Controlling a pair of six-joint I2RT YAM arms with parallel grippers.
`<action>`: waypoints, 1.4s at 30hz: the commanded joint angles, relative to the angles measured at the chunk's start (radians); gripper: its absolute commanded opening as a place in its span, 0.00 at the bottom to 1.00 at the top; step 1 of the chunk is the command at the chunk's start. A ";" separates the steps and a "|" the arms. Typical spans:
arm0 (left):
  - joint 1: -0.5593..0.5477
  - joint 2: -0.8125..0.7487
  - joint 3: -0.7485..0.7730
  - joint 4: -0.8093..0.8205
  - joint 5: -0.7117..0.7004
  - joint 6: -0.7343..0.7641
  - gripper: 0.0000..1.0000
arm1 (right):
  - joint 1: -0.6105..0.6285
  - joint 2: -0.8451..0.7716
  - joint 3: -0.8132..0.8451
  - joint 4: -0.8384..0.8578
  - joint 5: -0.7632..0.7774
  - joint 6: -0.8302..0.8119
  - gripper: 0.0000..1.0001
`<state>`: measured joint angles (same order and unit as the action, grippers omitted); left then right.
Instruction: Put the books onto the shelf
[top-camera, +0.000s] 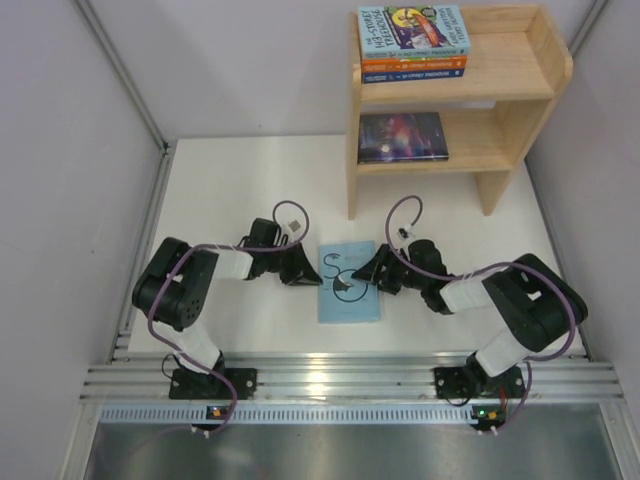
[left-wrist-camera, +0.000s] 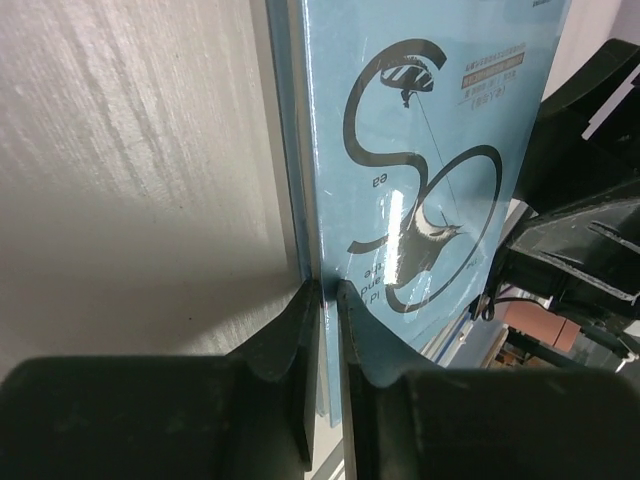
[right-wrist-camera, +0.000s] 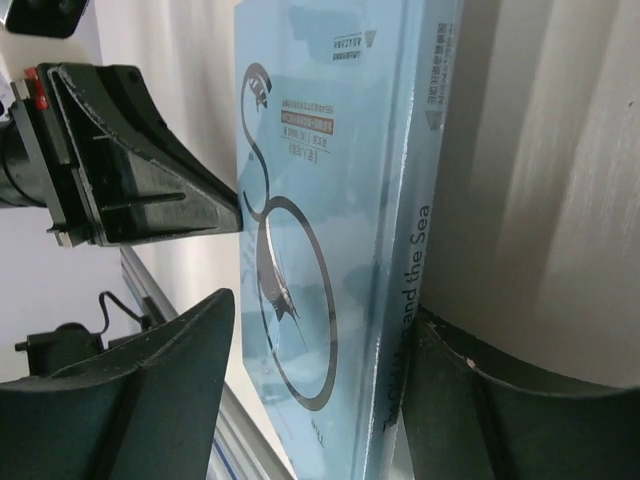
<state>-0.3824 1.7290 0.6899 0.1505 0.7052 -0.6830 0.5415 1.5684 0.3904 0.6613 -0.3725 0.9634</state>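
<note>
Locate the pale blue book (top-camera: 349, 283) on the table (top-camera: 240, 190), between the two grippers and on the near side of the shelf (top-camera: 510, 75); its long edges run near to far. Note that the left gripper (top-camera: 303, 268) sits at the book's left edge. In the left wrist view, confirm that the left gripper (left-wrist-camera: 328, 288) is pressed together on that edge: both fingers (left-wrist-camera: 290, 380) lie tight against the thin cover of the pale blue book (left-wrist-camera: 420, 150), which runs into the slit between them. Note that the right gripper (top-camera: 370, 272) sits at the book's right edge. In the right wrist view, confirm that the right gripper (right-wrist-camera: 328, 310) is spread, with the spine side of the pale blue book (right-wrist-camera: 330, 200) between its fingers; one finger lies against the spine, and you cannot tell whether the other touches the cover. On the shelf's upper level, observe a stack of three at the left end: the light blue book with the purple picture (top-camera: 414, 30) on top, the orange book (top-camera: 414, 62) under it, and the dark blue book (top-camera: 414, 73) at the bottom. On the lower level, observe the dark purple galaxy book (top-camera: 402, 136) lying flat at the left end.
</note>
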 joint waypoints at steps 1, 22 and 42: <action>-0.026 0.032 -0.006 0.054 0.034 -0.009 0.11 | 0.026 -0.057 0.004 0.014 -0.114 -0.028 0.62; -0.021 -0.081 0.062 -0.034 0.037 -0.024 0.44 | 0.026 -0.330 -0.107 -0.048 -0.042 0.038 0.00; 0.007 -0.611 0.257 -0.368 -0.179 -0.062 0.99 | -0.038 -0.976 0.349 -0.829 0.601 -0.005 0.00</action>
<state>-0.3756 1.1645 0.9520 -0.2104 0.5690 -0.7170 0.5304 0.5846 0.5873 -0.2062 0.0605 0.9703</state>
